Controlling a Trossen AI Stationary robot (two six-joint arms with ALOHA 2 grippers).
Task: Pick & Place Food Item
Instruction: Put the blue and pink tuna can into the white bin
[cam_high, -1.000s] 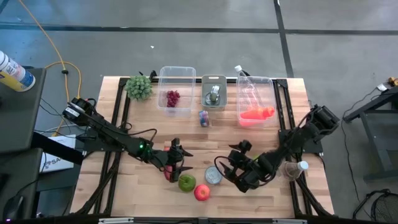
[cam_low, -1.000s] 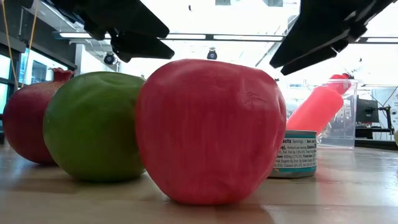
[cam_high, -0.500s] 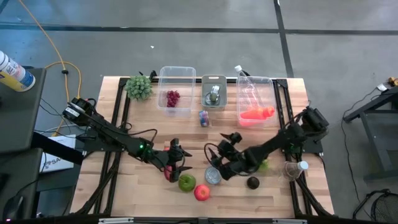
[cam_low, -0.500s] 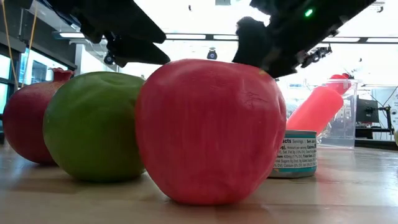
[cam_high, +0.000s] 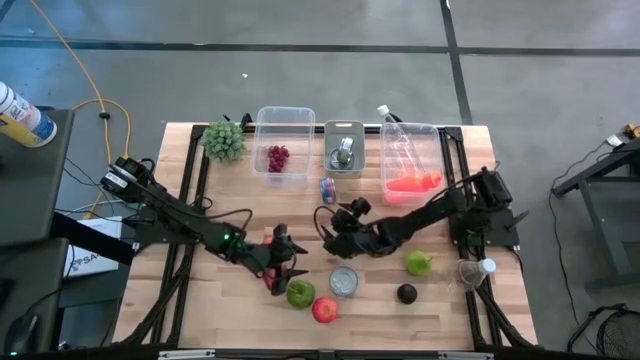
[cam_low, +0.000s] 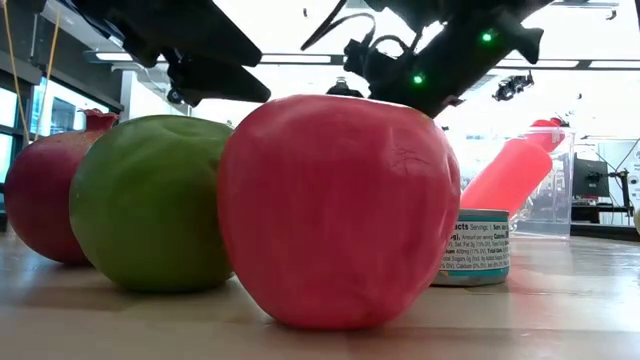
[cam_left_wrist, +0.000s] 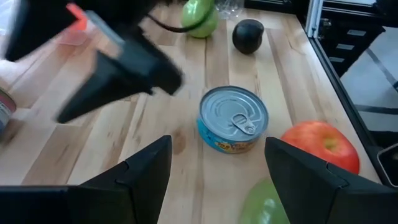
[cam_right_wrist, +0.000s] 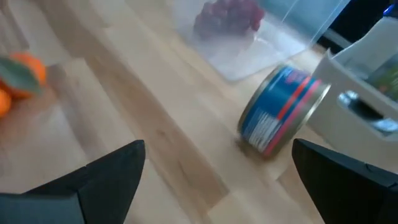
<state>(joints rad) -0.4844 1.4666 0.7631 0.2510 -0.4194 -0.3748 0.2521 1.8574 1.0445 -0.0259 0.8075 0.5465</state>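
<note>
Near edge of the counter (cam_high: 200, 290): a red apple (cam_high: 325, 309), a green apple (cam_high: 300, 293) touching it, and a pomegranate (cam_low: 40, 200) beside the green apple. A flat blue-sided tin (cam_left_wrist: 232, 119) with a pull-tab lid stands upright just beside the apples. The left tool (cam_high: 282, 262) hovers over the pomegranate and green apple, fingers (cam_left_wrist: 140, 171) spread apart, holding nothing.

Toward the right, a dark avocado (cam_high: 406, 293) and a green pear (cam_high: 418, 263) lie apart from each other.

Mid-counter: the right tool (cam_high: 328, 224) hangs low, fingers (cam_right_wrist: 106, 168) wide apart and empty, near a small blue can (cam_right_wrist: 283, 109) lying on its side.

Far edge: a clear bin (cam_high: 284, 120) holding red grapes (cam_high: 277, 157), a second bin (cam_high: 344, 131), and a third (cam_high: 412, 165) with an orange-red item.
</note>
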